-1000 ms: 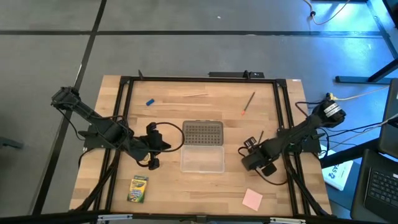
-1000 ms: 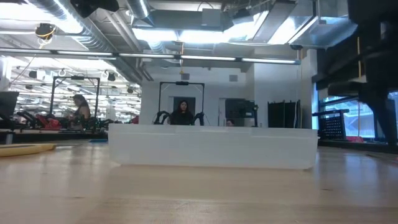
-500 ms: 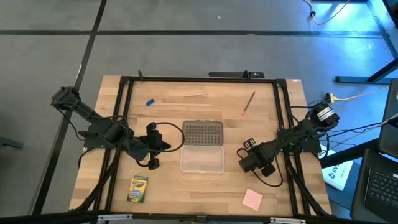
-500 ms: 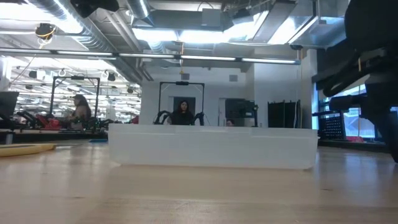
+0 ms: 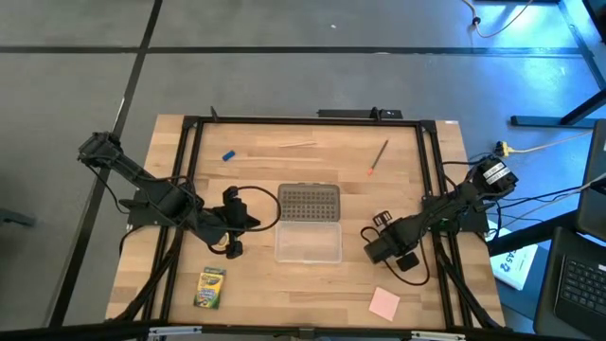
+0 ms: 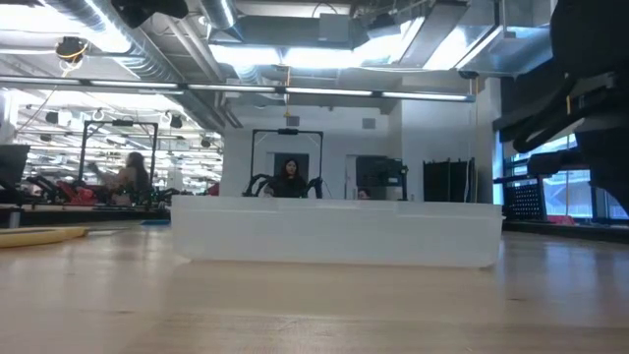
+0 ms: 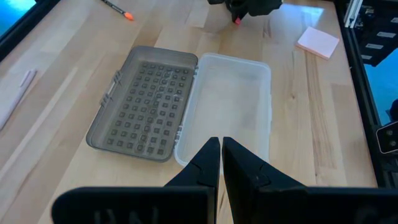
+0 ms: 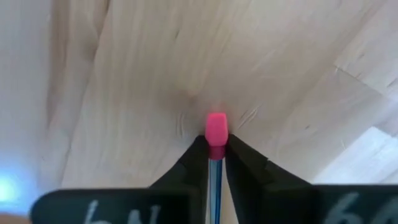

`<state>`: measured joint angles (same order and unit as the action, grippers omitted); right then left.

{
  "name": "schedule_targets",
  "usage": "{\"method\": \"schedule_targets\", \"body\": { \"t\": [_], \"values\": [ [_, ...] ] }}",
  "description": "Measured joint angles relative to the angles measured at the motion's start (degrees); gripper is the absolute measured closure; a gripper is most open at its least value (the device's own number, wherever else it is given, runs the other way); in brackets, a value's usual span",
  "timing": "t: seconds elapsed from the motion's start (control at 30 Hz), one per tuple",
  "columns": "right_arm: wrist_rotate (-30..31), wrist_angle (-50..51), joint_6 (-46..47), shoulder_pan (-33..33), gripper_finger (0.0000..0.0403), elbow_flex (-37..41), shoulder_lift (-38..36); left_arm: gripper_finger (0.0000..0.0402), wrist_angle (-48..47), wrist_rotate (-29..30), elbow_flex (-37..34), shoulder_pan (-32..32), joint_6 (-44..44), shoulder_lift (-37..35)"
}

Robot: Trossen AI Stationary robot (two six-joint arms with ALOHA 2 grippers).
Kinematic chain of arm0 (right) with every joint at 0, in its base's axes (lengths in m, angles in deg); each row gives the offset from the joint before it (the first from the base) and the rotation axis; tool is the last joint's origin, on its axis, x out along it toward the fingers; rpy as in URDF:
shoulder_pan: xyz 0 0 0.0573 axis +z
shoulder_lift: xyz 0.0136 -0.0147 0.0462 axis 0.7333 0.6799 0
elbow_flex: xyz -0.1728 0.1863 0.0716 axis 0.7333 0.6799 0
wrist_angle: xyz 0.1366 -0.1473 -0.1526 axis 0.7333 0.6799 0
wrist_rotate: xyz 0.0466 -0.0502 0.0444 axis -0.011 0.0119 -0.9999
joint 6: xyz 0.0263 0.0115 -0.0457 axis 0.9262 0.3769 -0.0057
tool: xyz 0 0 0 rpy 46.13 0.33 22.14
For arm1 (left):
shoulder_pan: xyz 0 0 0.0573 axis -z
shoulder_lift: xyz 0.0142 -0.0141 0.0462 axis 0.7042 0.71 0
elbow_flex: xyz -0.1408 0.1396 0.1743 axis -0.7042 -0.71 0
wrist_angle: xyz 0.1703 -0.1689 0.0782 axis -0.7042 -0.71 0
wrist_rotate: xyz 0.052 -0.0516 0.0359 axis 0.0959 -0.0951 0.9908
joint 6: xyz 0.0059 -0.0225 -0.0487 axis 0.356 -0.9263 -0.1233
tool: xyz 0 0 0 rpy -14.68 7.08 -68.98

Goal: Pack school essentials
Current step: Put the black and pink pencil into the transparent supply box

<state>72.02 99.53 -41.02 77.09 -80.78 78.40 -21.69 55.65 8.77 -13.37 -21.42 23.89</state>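
Observation:
My right gripper [image 5: 378,225] is right of the clear case and is shut on a pencil with a pink eraser [image 8: 216,129]. My left gripper [image 7: 221,144] is shut and empty, just left of the case's clear tray [image 5: 309,242]. Its grey perforated lid [image 5: 309,202] lies open on the far side. On the table lie the crayon box [image 5: 210,287], the pink sticky pad [image 5: 384,303], the blue eraser [image 5: 228,154], the pale stick [image 5: 296,145] and a reddish pencil [image 5: 379,156]. Something yellow [image 5: 225,249] shows under the left arm. My right gripper pinches the pencil between its two fingers, at the base of the pink eraser. The shaft runs along the fingers and the eraser sticks out past the fingertips [image 8: 198,148], toward the tabletop. I cannot tell whether the eraser touches the wood.
A black frame [image 5: 303,120] runs round the work area. There is bare wood between the case and the sticky pad and along the far edge. In the low view the case's wall [image 6: 334,231] spans the middle. People show in the room behind it.
The right arm's elbow has swung a little toward the table's near edge, and its gripper has shifted slightly toward the near-left. The thin pencil that lay on the wood just beyond the right gripper no longer shows there.

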Motion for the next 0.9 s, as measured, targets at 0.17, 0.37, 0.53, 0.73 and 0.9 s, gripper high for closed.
{"method": "schedule_targets", "body": {
  "t": [0.17, 0.37, 0.53, 0.73, 0.9],
  "values": [
    [0.2, 0.0, 2.8, 0.0, 0.0364, 0.0, 0.0, 0.0388, 0.8, 0.0, 0.0, 0.0, -1.8, 0.0],
    [1.9, 0.1, 6.3, 0.0, 0.0362, -1.1, 0.2, 0.0388, 1.4, 0.0, 0.0, 0.0, -3.0, 0.0],
    [4.5, -2.1, 7.8, -0.2, 0.0364, -3.4, 0.5, 0.0388, 1.3, 0.0, 0.0, 0.0, -3.0, 0.0],
    [5.2, -1.1, 9.0, -2.5, 0.0365, -7.9, 0.4, 0.0388, 1.3, 0.0, 0.0, 0.0, -2.9, 0.0],
    [5.2, 2.6, 9.2, -6.6, 0.0364, -13.9, 0.4, 0.0388, 1.3, 0.0, 0.0, 0.0, -2.9, 0.0]
  ]
}}
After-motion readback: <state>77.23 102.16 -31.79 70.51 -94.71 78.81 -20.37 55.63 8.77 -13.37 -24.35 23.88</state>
